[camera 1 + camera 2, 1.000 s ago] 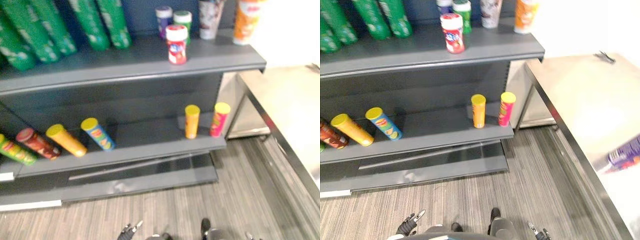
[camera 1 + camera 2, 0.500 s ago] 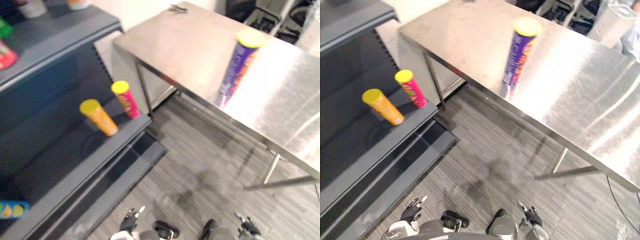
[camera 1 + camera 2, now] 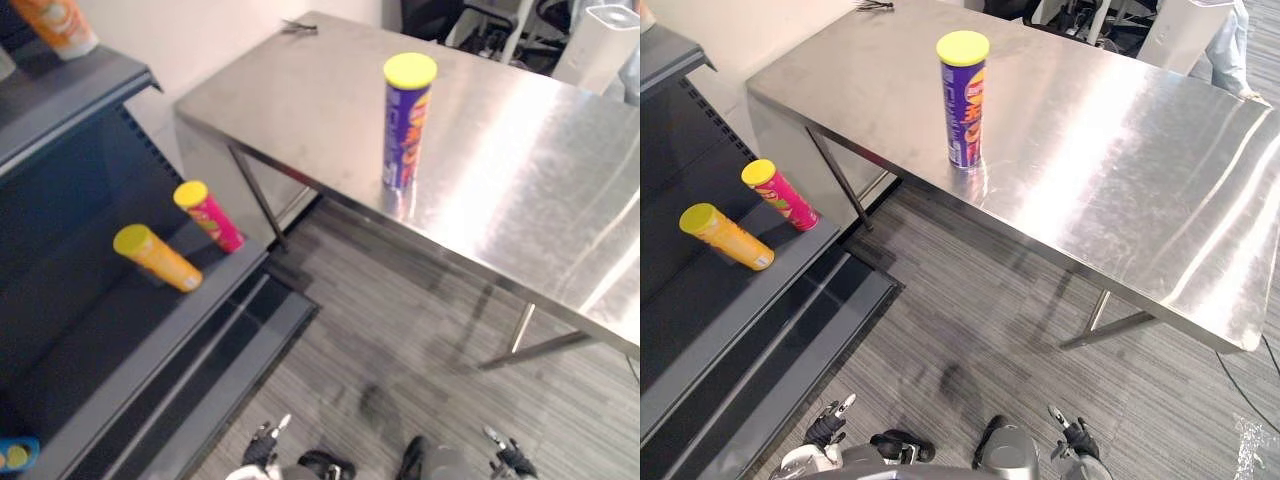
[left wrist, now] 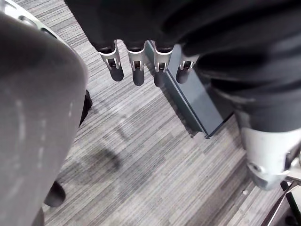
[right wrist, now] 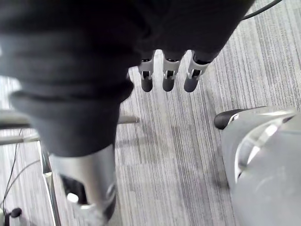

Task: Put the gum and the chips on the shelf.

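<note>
A tall purple chips can with a yellow lid stands upright on the steel table, near its front edge. The dark grey shelf is to the left of the table. My left hand hangs low over the floor, fingers straight and empty; it also shows at the lower edge of the head view. My right hand hangs the same way, open and empty, low on the right. Both hands are far below and in front of the can.
An orange can and a pink can stand on the shelf's lower board near its right end. An orange tub sits on the upper board. A small dark clip lies on the table's far corner. Striped grey floor lies between shelf and table.
The camera has swung right, from facing the shelf to looking over the steel table, and the purple can now sits nearer the picture's middle. Both hands still hang low.
</note>
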Controlling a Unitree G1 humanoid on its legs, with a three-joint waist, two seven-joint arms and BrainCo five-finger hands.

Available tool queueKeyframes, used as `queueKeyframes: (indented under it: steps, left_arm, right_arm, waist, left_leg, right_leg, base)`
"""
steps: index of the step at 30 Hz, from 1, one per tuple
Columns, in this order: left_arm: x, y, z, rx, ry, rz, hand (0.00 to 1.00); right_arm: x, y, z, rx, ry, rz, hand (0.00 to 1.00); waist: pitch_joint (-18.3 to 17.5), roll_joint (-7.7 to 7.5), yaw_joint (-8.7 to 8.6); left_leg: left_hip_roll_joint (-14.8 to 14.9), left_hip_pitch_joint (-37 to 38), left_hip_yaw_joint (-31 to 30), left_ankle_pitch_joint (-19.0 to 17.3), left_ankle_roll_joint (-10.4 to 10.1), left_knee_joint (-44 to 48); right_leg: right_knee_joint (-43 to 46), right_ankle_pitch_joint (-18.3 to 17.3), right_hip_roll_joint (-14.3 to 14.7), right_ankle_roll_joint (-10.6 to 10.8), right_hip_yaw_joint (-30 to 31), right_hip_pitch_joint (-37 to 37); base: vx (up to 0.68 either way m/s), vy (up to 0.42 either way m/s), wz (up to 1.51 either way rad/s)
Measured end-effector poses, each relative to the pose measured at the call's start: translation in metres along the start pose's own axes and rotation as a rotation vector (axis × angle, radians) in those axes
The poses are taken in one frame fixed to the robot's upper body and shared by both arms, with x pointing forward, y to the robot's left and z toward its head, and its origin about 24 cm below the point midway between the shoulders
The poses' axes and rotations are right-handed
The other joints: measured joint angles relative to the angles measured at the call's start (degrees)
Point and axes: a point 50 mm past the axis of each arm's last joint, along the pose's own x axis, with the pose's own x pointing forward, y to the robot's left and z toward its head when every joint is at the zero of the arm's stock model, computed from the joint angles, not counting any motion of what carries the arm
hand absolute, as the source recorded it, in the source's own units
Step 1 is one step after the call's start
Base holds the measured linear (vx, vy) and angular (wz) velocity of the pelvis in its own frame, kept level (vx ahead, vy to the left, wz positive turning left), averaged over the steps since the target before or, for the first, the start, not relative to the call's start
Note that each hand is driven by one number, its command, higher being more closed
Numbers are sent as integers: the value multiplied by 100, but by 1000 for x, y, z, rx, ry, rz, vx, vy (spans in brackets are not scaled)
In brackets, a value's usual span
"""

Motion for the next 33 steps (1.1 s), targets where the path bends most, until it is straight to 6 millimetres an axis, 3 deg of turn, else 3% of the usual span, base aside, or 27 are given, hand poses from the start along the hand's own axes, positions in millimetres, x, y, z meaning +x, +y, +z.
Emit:
queueKeyframes:
  steps: [2,4,5,6,7,10,12,15,16,18,20,22,24,26,33]
  left_arm:
    - [-1,-1,-2,-13,5,-2,0]
    - [-2,-3,-4,-71,-3,-3,0]
    - [-2,-2,-1,-115,-28,6,0]
    - [-2,-4,-2,-124,-26,3,0]
    - [-3,-9,-5,-118,-17,-17,0]
    - [-3,-10,-6,-101,-13,-28,0]
    - [-3,-10,-5,-99,-18,-29,0]
    - [-3,-11,-6,-83,-10,-33,0]
    - [-2,-7,-4,-73,-14,-25,0]
    - [-2,2,-2,-20,-13,-16,0]
    - [-2,3,-1,13,-9,-20,0]
    - [-3,6,-3,24,-1,-14,0]
    - [-4,8,-8,29,21,-8,0]
    - [-5,8,-10,34,29,-8,0]
    - [-6,9,-12,73,37,-10,0]
  right_arm:
    - [-1,-4,-1,8,1,-12,0]
    - [-2,-8,-4,13,9,-24,0]
    - [-3,-9,-5,12,11,-28,0]
    - [-3,-10,-5,13,10,-32,0]
    - [-3,-18,0,7,1,-54,0]
    - [-6,-26,-3,9,11,-78,0]
    - [-7,-33,-3,17,9,-97,0]
    - [-9,-38,-3,23,7,-112,0]
    - [-8,-35,-5,30,13,-108,0]
    - [-13,-33,-22,54,53,-108,0]
    - [-15,-31,-28,82,64,-113,0]
    - [-14,-29,-27,83,63,-107,0]
    - [-14,-27,-27,84,61,-91,0]
    - [-14,-28,-28,86,65,-93,0]
    - [-15,-45,-18,198,14,-190,0]
  waist:
    - [-4,34,-4]
    - [2,40,16]
    - [42,-47,31]
    - [31,-42,25]
    - [6,-1,35]
    - [3,-4,35]
    - [3,-4,79]
    - [-64,63,197]
    - [-113,-25,199]
    - [-371,-353,143]
    - [-440,-485,151]
    - [-455,-452,187]
    - [-539,-307,265]
    - [-601,-263,280]
    - [-771,-381,292]
  left_leg:
    - [247,62,-62,6,8,443]
    - [429,-28,-916,314,231,836]
    - [320,-396,-2008,316,165,1000]
    - [84,-551,-2584,192,-21,878]
    - [-506,-778,-3685,42,-232,427]
    - [-872,-931,-4192,58,-293,-271]
    - [-1072,-1029,-4653,210,-456,-1154]
    - [-1343,-1039,-5436,826,-505,-1819]
    - [-1425,-964,-5380,806,-480,-1785]
    - [-1769,-950,-5300,709,-359,-1936]
    - [-1967,-933,-5197,632,-240,-1951]
    - [-2101,-803,-5046,599,-192,-2060]
    - [-2161,-602,-4901,602,-184,-2340]
    - [-2231,-521,-4869,629,-146,-2514]
    - [-2417,-341,-4877,1059,-107,-3295]
  right_leg:
    - [50,-168,80,-41,198,-2]
    - [7,-205,231,-111,597,13]
    - [-124,-188,284,-173,844,104]
    - [-175,-159,270,-175,956,109]
    - [-329,-57,265,-200,1302,130]
    - [-441,-5,280,-171,1603,221]
    - [-444,23,320,-109,1920,173]
    - [-427,-3,423,157,2433,160]
    - [-428,-6,303,263,2515,192]
    - [-716,126,16,507,2528,229]
    - [-932,239,-169,670,2587,312]
    - [-1071,408,-287,756,2672,377]
    - [-1231,674,-295,772,2772,385]
    - [-1284,711,-322,794,2792,370]
    - [-1577,712,-328,796,2696,339]
  base:
    - [-37,-73,-55]
    - [-34,-141,-93]
    - [-7,-128,-90]
    - [18,-72,-132]
    - [29,6,-110]
    - [70,62,-83]
    - [97,123,-82]
    - [183,235,-86]
    - [222,260,-40]
    - [230,236,-5]
    - [205,280,-4]
    - [108,224,-22]
    - [47,137,-43]
    - [29,74,-22]
    - [4,10,-1]
